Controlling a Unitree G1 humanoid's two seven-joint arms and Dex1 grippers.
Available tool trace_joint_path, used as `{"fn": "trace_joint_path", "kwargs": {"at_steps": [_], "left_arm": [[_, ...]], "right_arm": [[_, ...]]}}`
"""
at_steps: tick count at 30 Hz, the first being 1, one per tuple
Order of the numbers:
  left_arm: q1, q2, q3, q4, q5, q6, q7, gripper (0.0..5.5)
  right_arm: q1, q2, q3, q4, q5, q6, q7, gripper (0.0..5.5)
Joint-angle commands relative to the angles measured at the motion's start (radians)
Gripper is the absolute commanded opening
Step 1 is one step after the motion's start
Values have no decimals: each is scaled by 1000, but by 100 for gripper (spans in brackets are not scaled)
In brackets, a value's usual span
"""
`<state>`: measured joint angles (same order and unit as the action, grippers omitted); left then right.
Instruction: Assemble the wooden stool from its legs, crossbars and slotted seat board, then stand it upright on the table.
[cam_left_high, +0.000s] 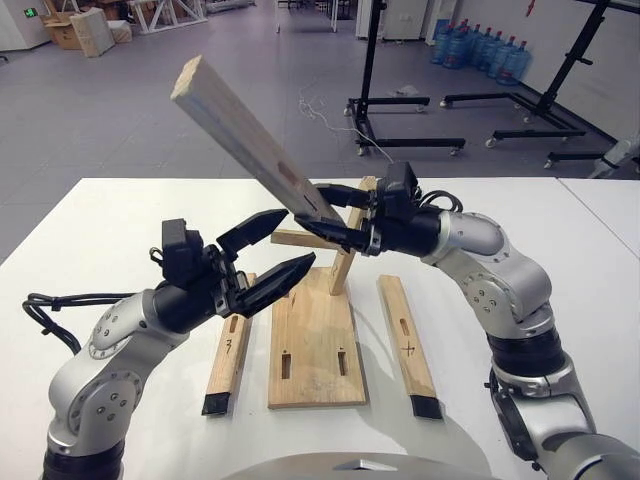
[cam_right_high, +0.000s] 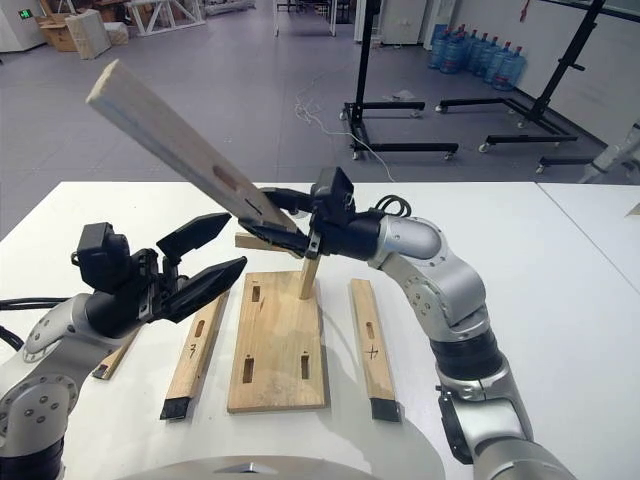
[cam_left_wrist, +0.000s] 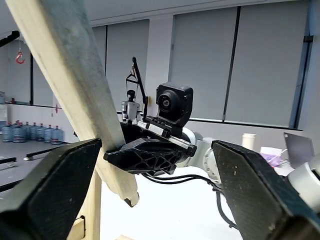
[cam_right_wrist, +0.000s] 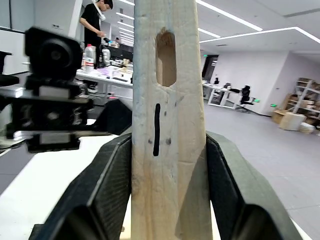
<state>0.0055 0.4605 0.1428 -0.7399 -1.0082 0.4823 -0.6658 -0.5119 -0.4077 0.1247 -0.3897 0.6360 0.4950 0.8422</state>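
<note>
Seat board (cam_left_high: 312, 335) flat on white table (cam_left_high: 120, 220); right tool (cam_left_high: 314, 206) pinching leg (cam_left_high: 240, 128); left tool (cam_left_high: 298, 237) spread; grey floor (cam_left_high: 150, 100) behind.

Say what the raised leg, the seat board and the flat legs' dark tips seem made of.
The raised leg: pale bare wood, visible grain, matte, no varnish sheen. The seat board: same light unfinished-looking wood with cut slots. The dark tips: black, perhaps rubber caps or paint; unclear.

We see the slotted board (cam_left_high: 312, 350) lying flat, left leg (cam_left_high: 229, 355) at its 9 o'clock and right leg (cam_left_high: 408, 345) at 3, both flat and black-tipped. An upright leg (cam_left_high: 343, 270) with crossbar (cam_left_high: 292, 238) stands at 12. The raised leg (cam_left_high: 240, 135) slants toward 10 o'clock.
</note>
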Motion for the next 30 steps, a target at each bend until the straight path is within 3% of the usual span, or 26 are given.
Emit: {"fn": "trace_joint_path", "kwargs": {"at_steps": [1, 6, 11, 19, 30], "left_arm": [[2, 37, 23, -1, -23, 8, -2, 404], [33, 62, 61, 20, -53, 6, -12, 404], [-5, 66, 67, 22, -115, 8, -8, 404], [-29, 74, 43, 28, -156, 11, -29, 404], [-5, 70, 25, 17, -144, -10, -83, 257]], "right_arm": [[19, -25, -12, -31, 70, 43, 57, 200], [26, -52, -64, -15, 145, 91, 81, 200], [74, -97, 3, -28, 129, 94, 184, 200], [81, -67, 35, 23, 121, 85, 213, 200], [100, -92, 20, -1, 178, 133, 253, 200]]}}
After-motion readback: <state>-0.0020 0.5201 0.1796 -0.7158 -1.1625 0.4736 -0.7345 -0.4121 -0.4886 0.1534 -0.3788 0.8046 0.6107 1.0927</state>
